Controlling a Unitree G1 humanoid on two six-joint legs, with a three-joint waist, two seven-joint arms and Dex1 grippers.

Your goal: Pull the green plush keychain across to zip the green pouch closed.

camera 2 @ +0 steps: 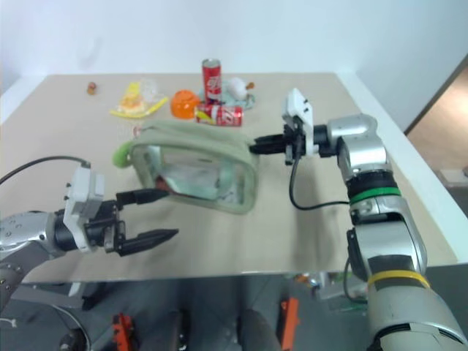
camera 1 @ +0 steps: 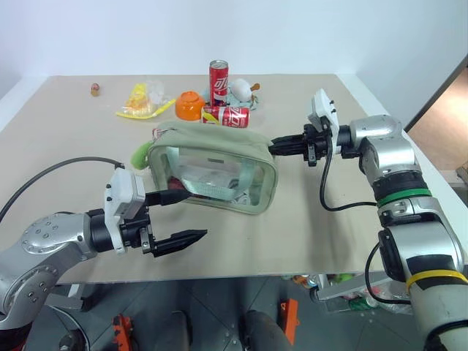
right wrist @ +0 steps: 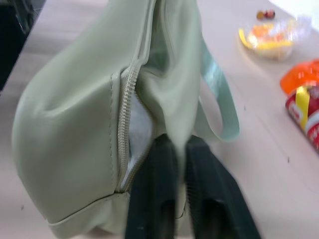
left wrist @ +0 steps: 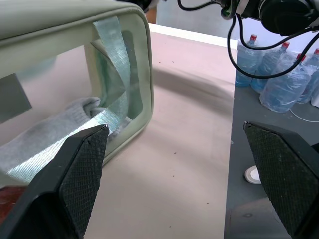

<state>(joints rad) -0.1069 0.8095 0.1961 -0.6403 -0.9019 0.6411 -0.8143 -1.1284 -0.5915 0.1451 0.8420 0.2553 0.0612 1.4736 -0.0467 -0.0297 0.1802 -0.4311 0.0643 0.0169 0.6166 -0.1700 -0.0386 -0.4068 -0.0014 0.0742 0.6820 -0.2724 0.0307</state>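
Left eye view: your right tool (camera 1: 276,148) pinches the right end of the boxy sage-green fabric pouch (camera 1: 212,172) on the surface. Left tool (camera 1: 174,217), fingers wide apart, must next grasp the lime-green plush keychain (camera 1: 139,156) at the pouch's left end.

One green pouch (camera 1: 212,170), two red soda cans (camera 1: 219,82) (camera 1: 226,115), one orange bowl (camera 1: 190,105), two grippers (camera 1: 175,218) (camera 1: 281,146).

green pouch (camera 1: 212,168) | sage, clear-windowed | upright, mid-table | zip part open
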